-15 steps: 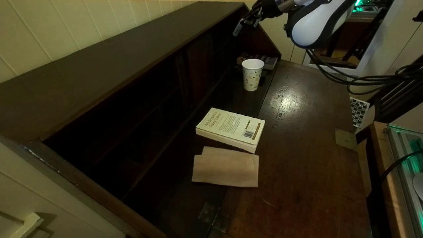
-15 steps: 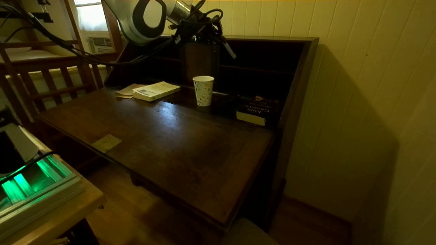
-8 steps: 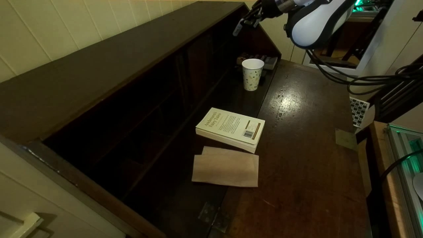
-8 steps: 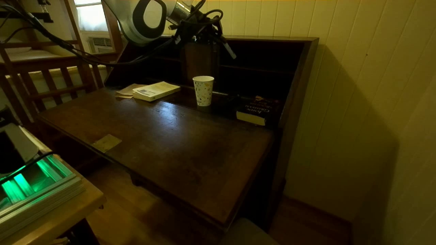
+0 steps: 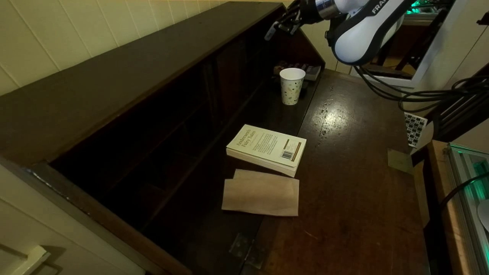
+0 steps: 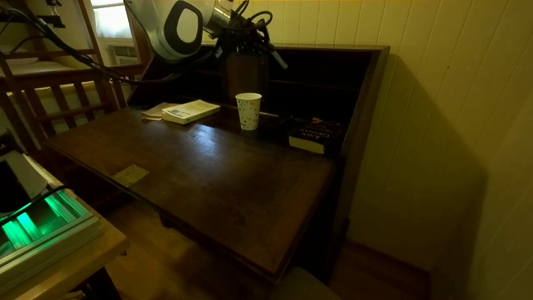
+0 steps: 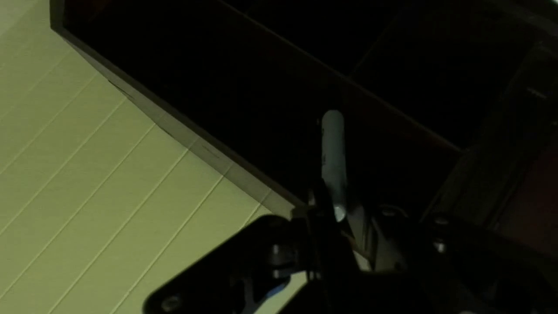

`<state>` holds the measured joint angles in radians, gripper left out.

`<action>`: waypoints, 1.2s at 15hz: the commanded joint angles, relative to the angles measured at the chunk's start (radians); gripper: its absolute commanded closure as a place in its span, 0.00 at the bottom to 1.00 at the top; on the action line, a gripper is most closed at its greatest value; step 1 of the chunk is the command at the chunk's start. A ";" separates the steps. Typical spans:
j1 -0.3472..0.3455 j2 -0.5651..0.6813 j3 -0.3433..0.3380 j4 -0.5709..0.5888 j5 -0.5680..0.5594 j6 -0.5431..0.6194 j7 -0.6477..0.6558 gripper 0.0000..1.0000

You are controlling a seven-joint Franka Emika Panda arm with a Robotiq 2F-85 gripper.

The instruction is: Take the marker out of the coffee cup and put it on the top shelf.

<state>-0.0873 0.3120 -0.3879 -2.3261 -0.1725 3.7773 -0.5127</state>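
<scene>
- The tool [image 7: 338,205] is clamped around one end of the marker [image 7: 334,148]; the rest juts out ahead of it against the dark compartments [image 7: 226,83].
- The cup [image 5: 292,88] stands upright below the tool, well apart from it.
- The top shelf [image 5: 153,61], a dull brown board, stretches away beside the tool.
- Under the tool spreads the tabletop [image 6: 233,187], dark, scuffed, glossy where light catches it.
- Below the tool, near the cup, lies a dark book [image 6: 310,137]; farther off, a white book [image 5: 267,149] with brown papers [image 5: 263,196] just beside it.
- Beyond the tool rises a pale panelled wall [image 6: 333,25]; well apart from it, a bright window [image 6: 112,23].
</scene>
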 commanded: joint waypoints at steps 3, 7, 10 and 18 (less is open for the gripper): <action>-0.033 0.073 0.037 0.028 -0.025 0.114 -0.041 0.96; -0.050 0.111 0.055 0.048 -0.042 0.167 -0.026 0.96; -0.062 0.135 0.065 0.070 -0.048 0.196 -0.015 0.96; -0.107 0.173 0.099 0.123 -0.112 0.178 0.053 0.96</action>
<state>-0.1491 0.4527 -0.3130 -2.2530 -0.2129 3.9453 -0.5134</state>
